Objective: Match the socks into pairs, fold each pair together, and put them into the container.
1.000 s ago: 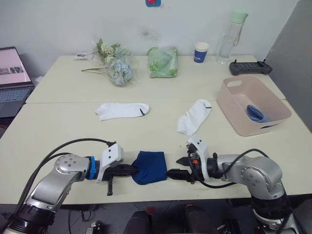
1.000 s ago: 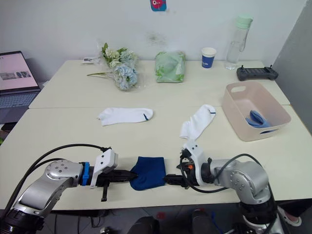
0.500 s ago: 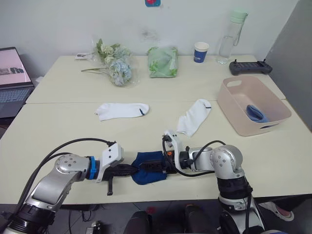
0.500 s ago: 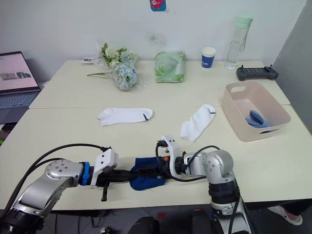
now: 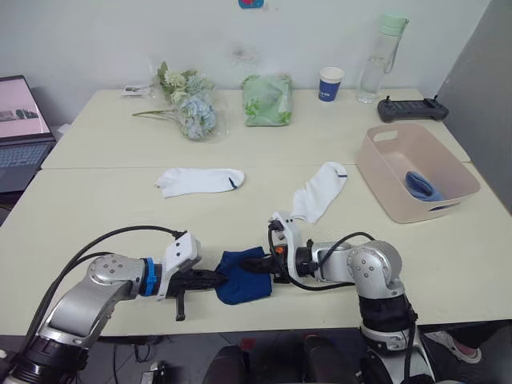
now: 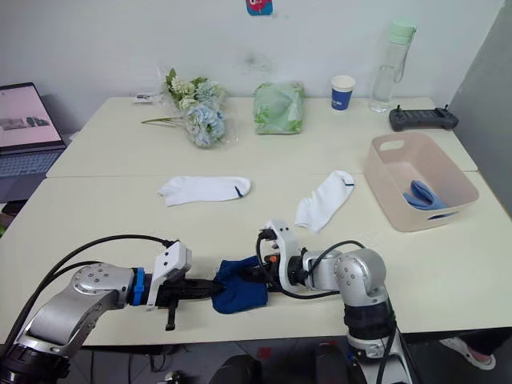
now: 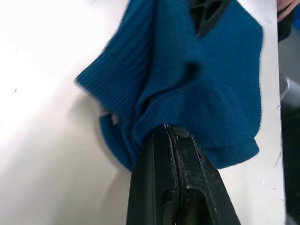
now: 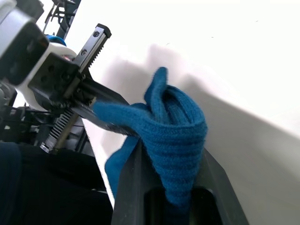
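Your pale pink container (image 5: 398, 157) sits at the right side of the surface (image 5: 104, 208), upright, and holds one bundle of light blue socks (image 5: 419, 186) against its near right wall; the handle slot faces the far end. No readable label shows on the tub. Behind it, the small blue paper cup (image 5: 329, 84) carries a white mark too small to read, and the clear water bottle (image 5: 377, 58) with a pale green cap stands just beside it. A dark controller (image 5: 411, 110) lies near the far right corner. At the near edge, the navy blue socks (image 5: 242, 276) lie bunched between your two arms. Your left tool (image 5: 216, 278) has its fingers (image 7: 173, 159) pressed together on the left edge of the navy fabric. Your right tool (image 5: 254, 267) clamps a raised fold of the same navy fabric from the right side, the cloth bulging up between its fingers (image 8: 133, 178). Two white socks lie flat at mid surface, well apart from each other: one white sock (image 5: 200, 181) toward the left, the other white sock (image 5: 318, 191) angled toward the container, each with a small dark cuff mark. A bunch of flowers (image 5: 189, 105), a green bag (image 5: 267, 101) and a laptop (image 5: 18, 128) rest further off.
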